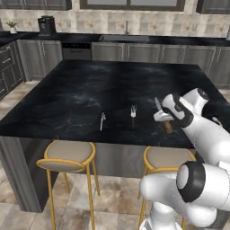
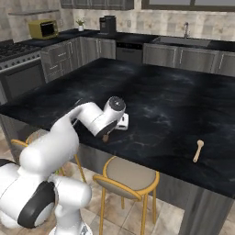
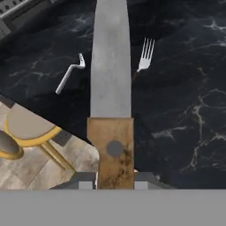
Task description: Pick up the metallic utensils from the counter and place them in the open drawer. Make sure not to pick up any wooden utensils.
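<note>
My gripper [image 3: 114, 182] is shut on the brown handle of a silver-bladed knife [image 3: 110, 66], whose blade points away from the hand. The gripper [image 1: 164, 117] holds the knife [image 1: 157, 104] over the front edge of the black counter [image 1: 90, 85]. Two more metallic utensils lie on the counter: a straight fork [image 3: 145, 56] [image 1: 133, 111] and a bent silver fork [image 3: 70, 74] [image 1: 102, 119]. The tan wooden spoon [image 2: 198, 150] lies far to the right near the counter's front edge. From the right side the gripper [image 2: 115, 128] hides most of the knife. The open drawer is out of view.
Two stools with gold legs [image 1: 67, 155] [image 1: 168, 158] stand under the counter's front edge. Grey cabinets, a sink [image 1: 125, 37] and a coffee machine [image 1: 46, 25] line the back wall.
</note>
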Robot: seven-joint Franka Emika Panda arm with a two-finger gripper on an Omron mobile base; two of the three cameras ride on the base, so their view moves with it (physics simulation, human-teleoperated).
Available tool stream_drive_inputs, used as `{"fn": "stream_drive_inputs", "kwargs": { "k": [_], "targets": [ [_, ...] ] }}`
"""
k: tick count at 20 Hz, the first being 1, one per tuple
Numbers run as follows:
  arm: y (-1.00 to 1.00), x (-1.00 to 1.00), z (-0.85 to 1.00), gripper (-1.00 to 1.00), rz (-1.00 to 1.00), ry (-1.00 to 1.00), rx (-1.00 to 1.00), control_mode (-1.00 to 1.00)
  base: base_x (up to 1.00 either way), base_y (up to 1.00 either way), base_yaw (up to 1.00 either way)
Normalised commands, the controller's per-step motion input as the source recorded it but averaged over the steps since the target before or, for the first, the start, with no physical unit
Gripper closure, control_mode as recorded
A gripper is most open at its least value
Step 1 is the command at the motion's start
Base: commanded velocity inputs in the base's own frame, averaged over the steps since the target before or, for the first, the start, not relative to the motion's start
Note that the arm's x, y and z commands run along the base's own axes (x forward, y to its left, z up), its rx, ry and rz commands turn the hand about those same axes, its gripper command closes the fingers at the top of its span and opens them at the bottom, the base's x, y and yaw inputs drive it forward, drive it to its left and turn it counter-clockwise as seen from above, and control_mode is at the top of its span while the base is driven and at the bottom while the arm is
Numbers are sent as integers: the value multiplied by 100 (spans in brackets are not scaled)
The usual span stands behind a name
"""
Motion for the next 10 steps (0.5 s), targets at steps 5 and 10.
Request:
{"fn": "stream_drive_inputs", "kwargs": {
  "k": [5,10],
  "targets": [
    [0,0,0,100,0,0,0,100,-53,100,39],
    [0,0,0,100,0,0,0,100,-30,100,33]
  ]
}}
